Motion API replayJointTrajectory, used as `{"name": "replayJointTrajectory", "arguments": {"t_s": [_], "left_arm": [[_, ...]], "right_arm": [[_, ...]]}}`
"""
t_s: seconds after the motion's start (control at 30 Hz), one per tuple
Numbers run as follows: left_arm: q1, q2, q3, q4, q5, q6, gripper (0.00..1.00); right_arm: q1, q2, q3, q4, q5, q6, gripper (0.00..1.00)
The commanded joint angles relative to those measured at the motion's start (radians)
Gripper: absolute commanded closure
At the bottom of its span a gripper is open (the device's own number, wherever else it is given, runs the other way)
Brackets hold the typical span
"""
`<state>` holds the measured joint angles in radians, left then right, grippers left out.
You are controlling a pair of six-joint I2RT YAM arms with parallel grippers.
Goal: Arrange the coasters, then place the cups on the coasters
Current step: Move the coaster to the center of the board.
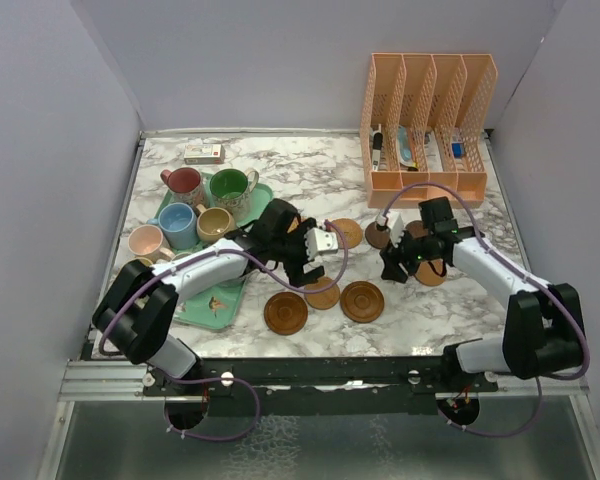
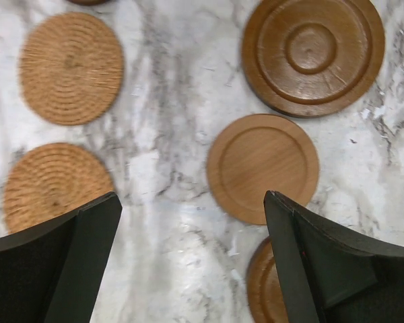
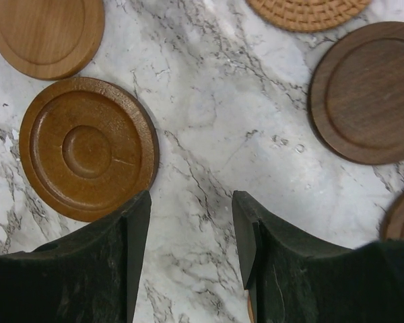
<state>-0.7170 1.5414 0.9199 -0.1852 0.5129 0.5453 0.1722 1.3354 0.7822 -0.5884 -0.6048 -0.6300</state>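
White marble-patterned tabletop between grey walls. The thin round coasters of wood and woven fibre lie loosely scattered at centre, none yet carrying a cup. The small handled ceramic mugs that show stand on and beside the mint-green tray at left, well apart from the discs. Over the discs the left gripper hovers with jaws spread wide and empty, the plain tan wooden coaster just ahead of its fingertips. The right gripper hovers with jaws partly parted, holding nothing; bare marble lies between them and the ringed dark-brown coaster sits beside one finger. Judgement: arranging is in hand. Recommended: take one disc at a time by its rim, and space the discs well apart so that mug handles clear — thin discs may slip from a shallow pinch.
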Motion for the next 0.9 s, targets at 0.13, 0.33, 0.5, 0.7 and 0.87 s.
{"name": "replayJointTrajectory", "arguments": {"t_s": [0.13,0.33,0.5,0.7,0.87], "left_arm": [[0.116,-0.142,-0.048,0.120,0.072,-0.023,0.08],[0.149,-0.158,-0.054,0.131,0.078,-0.030,0.08],[0.166,-0.159,-0.058,0.132,0.079,-0.030,0.08],[0.191,-0.159,-0.063,0.136,0.079,-0.030,0.08],[0.222,-0.167,-0.064,0.139,0.078,-0.033,0.08]], "right_arm": [[0.194,0.121,-0.001,0.115,0.274,0.069,0.51],[0.267,0.146,-0.014,0.115,0.297,0.070,0.52],[0.299,0.148,-0.027,0.071,0.219,0.032,0.53],[0.342,0.158,-0.035,0.018,0.172,-0.010,0.55],[0.387,0.153,-0.044,-0.062,0.105,-0.065,0.56]]}}
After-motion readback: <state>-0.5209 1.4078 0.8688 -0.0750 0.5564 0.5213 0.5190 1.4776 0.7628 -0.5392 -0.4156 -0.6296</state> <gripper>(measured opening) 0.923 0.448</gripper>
